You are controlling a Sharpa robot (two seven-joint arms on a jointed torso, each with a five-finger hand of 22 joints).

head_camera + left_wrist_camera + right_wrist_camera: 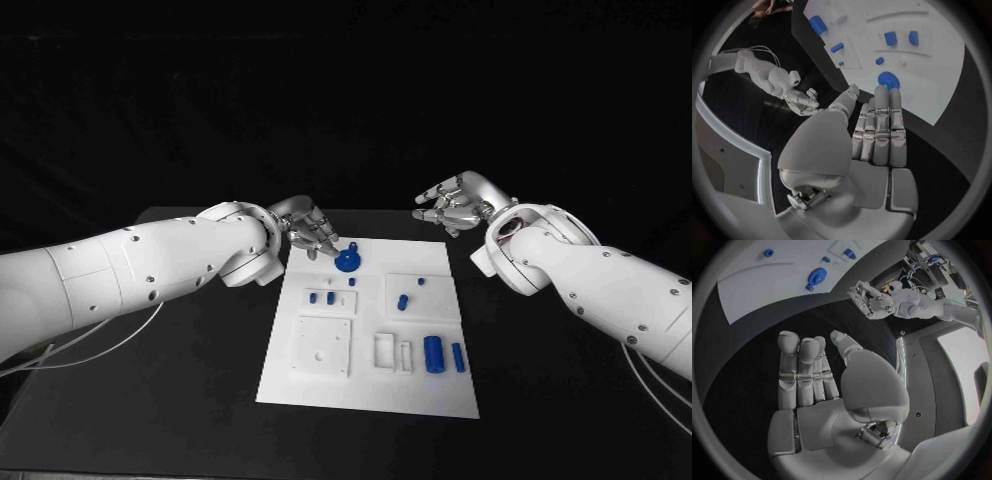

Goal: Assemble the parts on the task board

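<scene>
Access, task board [433, 390]: near edge and bare counter [173, 420] on both sides open. Far end: left robot hand [306, 232] beside round blue part [348, 263]; right robot hand [462, 203] beyond far right corner.

White task board [433, 395] bears blue parts [348, 263]; black table [173, 400]; white arms with silver hands.

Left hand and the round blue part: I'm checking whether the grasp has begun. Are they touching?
Apart. In the left wrist view, the left hand's fingertips overlap the round blue part, but they are still above it.
</scene>
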